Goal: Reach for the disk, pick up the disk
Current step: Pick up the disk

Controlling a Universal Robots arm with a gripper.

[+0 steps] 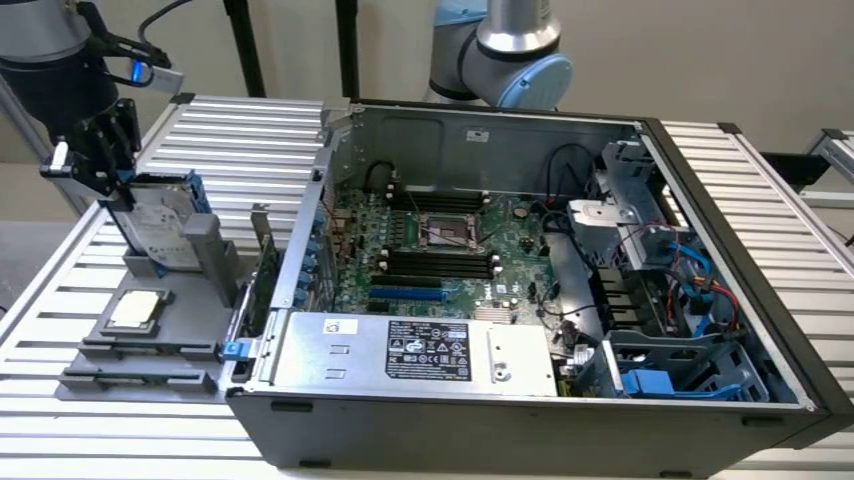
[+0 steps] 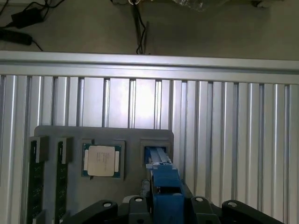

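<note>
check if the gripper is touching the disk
Touching. In the wrist view the blue edge of the disk sits tight between the black fingers of the gripper, with no gap on either side.

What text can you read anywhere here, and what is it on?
Nothing is legible.
Label on the disk: black print, too small.
Chip: faint print, blurred.
Black label on the silver box: too small.
Sticker inside the case: too small.
</note>
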